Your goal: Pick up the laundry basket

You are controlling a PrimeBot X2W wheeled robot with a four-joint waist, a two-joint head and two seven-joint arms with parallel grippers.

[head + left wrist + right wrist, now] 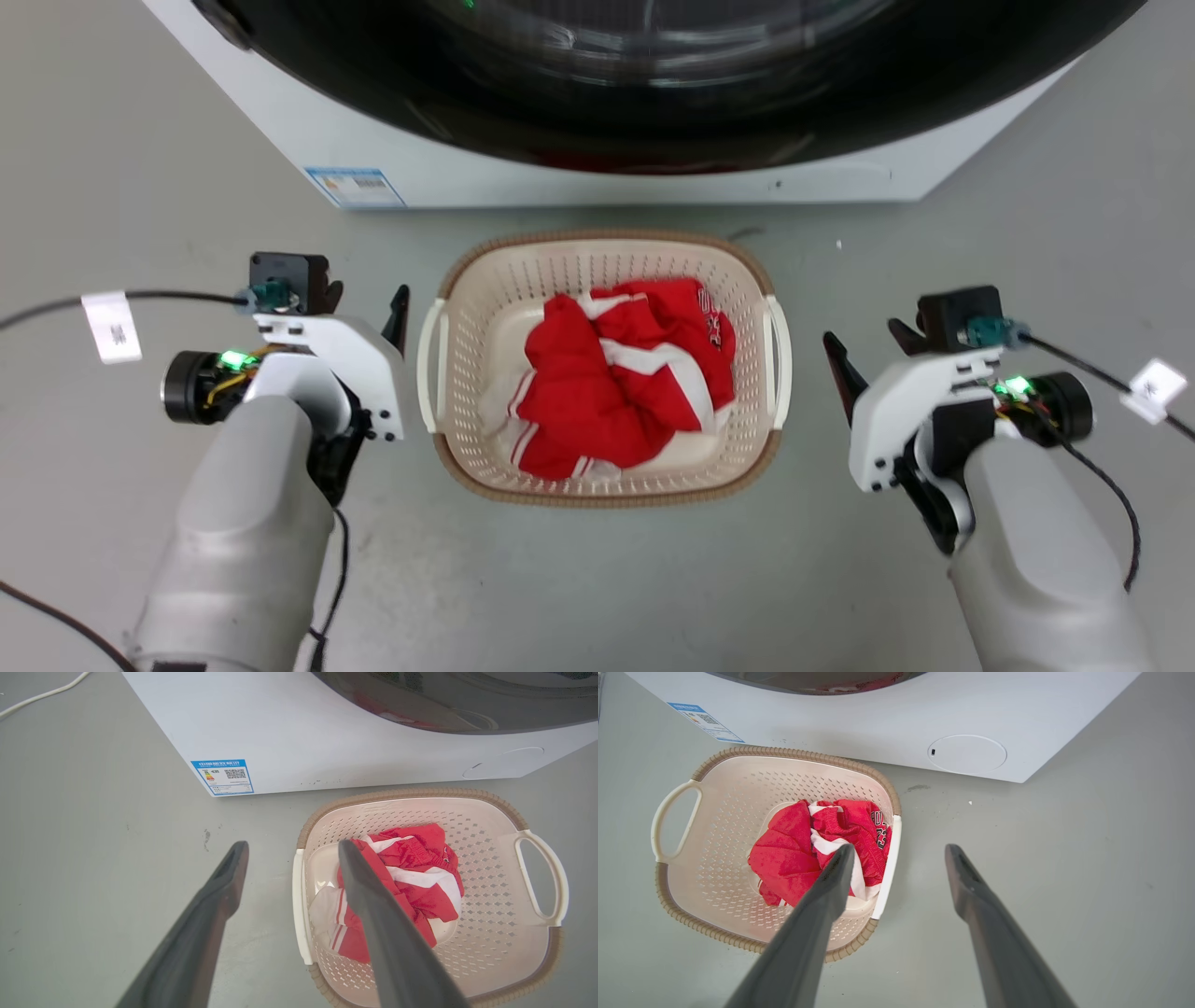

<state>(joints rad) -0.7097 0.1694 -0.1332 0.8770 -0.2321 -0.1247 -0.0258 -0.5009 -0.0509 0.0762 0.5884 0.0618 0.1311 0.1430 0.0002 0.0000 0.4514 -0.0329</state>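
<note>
**A:** Where is the laundry basket (597, 266) sitting?

**B:** It is sitting on the grey floor (597, 579), just in front of the white washing machine (579, 177) and between the two arms. A crumpled red and white garment (616, 373) is lying inside it.

**A:** What is the left tool (293, 847) doing?

**B:** It is hanging just beside the basket's left handle (429, 364), with its two dark fingers spread and pinching nothing. In the left wrist view, one finger is pointing over bare floor and the other is crossing in front of the garment. The white handle is showing between them.

**A:** And the right tool (900, 849)?

**B:** It is also standing spread and empty, near the right handle (780, 350). In the right wrist view, one finger is lying across the basket's inside and the other is pointing over the floor.

**A:** Is either tool touching the basket?

**B:** In the head view, a strip of floor is showing between each tool and its handle. The strip on the right is the wider one.

**A:** Anything else nearby?

**B:** A blue sticker (355, 187) is showing at the machine's lower left corner, and the dark round door (653, 75) is curving above it.
</note>
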